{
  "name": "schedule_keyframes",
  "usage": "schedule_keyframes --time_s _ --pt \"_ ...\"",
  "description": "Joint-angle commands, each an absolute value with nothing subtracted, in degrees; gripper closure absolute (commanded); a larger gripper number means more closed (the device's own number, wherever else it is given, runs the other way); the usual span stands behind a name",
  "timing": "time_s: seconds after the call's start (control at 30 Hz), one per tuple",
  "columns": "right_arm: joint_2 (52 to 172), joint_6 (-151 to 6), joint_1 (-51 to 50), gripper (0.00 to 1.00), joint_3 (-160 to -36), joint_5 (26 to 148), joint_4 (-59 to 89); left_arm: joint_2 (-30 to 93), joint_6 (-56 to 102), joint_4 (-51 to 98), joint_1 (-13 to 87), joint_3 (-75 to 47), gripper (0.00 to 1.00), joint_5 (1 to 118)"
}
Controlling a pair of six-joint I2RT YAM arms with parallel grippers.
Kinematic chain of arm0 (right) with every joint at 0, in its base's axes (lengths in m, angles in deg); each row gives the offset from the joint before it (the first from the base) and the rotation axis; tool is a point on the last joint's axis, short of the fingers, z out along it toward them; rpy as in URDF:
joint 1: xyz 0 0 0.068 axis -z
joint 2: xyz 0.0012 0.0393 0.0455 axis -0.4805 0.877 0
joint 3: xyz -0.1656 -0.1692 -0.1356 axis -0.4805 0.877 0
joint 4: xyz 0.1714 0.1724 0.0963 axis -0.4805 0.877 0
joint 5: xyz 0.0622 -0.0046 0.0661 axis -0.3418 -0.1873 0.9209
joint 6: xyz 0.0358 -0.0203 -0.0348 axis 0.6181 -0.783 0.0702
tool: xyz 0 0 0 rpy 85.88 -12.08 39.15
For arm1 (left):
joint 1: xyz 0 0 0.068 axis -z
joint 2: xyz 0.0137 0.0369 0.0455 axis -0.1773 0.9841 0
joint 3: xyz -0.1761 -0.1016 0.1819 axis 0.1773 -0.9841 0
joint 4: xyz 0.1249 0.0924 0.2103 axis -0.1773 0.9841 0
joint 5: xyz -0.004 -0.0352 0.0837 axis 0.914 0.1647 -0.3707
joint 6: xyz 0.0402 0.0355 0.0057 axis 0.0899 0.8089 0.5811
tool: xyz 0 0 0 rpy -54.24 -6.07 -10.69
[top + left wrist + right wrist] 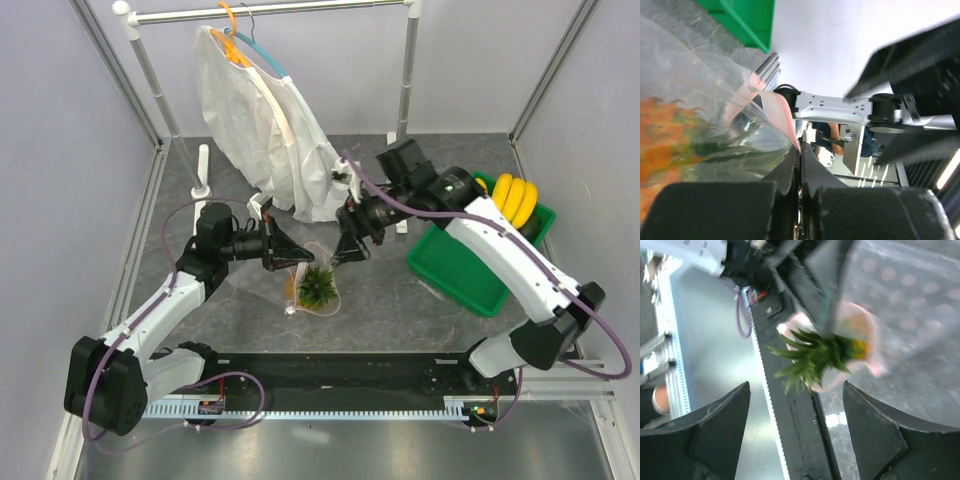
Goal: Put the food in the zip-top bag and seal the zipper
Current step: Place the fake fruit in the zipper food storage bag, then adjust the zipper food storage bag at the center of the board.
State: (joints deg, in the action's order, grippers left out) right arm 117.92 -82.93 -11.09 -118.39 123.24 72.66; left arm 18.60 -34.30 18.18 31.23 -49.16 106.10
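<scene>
Grey table [400,312]: white garment [262,125] behind, green tray [452,270] right. Left hand [296,258] clamps zip-top bag [715,100]; right hand [342,256] apart above pineapple [318,288].

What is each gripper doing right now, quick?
Left gripper: shut on the zip-top bag at its pinkish edge.
Right gripper: open, holding nothing; the pineapple is just ahead of it.

Left arm [165,295] reached far and right toward mid-table, elbow bent, wrist roughly level. Left gripper [290,256] was fully closed, fingers pinching the zip-top bag [710,90] by its edge. Right arm [510,250] came in from the right, forearm sloping left. Right gripper [346,250] sat near the left one, jaws spread wide, holding nothing.
</scene>
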Motion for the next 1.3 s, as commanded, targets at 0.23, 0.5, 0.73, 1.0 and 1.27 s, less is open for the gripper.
schedule_keyframes --time_s 0.23,0.5,0.73,1.0,1.27 --pt "101.7 -62.8 6.0 0.27 -83.4 126.5 47.6 18.0 -42.5 5.9 26.2 -53.5 0.98 111.3" --pt "84.6 -39.2 1.0 0.37 -57.7 111.2 14.1 18.8 -44.0 3.8 25.1 -55.1 0.98 110.8" --pt "91.8 -30.2 -5.5 0.38 -53.6 109.9 -0.8 20.4 -45.7 0.7 25.0 -55.8 0.98 109.5" --pt "92.3 -29.8 -8.5 0.42 -48.6 108.5 -4.5 20.3 -45.8 0.8 24.7 -56.3 0.98 109.3" --pt "95.5 -29.1 -11.7 0.49 -46.4 105.6 -7.8 19.6 -44.9 2.6 24.5 -56.3 0.98 109.1"
